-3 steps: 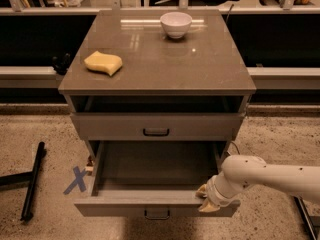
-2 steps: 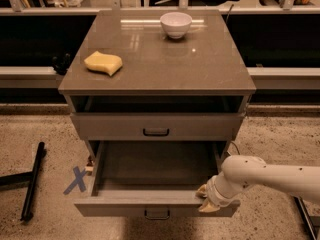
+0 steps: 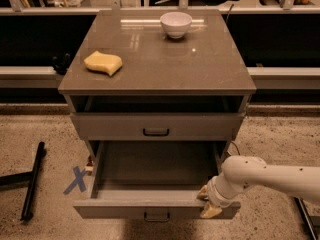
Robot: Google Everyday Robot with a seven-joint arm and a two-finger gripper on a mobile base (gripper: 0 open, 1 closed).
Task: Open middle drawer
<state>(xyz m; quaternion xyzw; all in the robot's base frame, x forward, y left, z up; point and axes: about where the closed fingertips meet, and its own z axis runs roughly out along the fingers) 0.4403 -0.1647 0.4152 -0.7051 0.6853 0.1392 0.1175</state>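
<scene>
No readable txt, labels, brands or nos. anywhere. Only sign is a blue X mark (image 3: 76, 179) on the floor (image 3: 280, 139), just left of the cabinet (image 3: 160, 64) base. Gripper (image 3: 206, 203) sits at the right end of the pulled-out middle drawer (image 3: 115, 211) front edge; nothing printed on either.

Brown cabinet top (image 3: 165, 64) is carrying a white bowl (image 3: 176, 24) by its far edge and a yellow sponge (image 3: 103, 63) near its left edge; the gripper (image 3: 206, 203) is sitting below its front right corner.
</scene>
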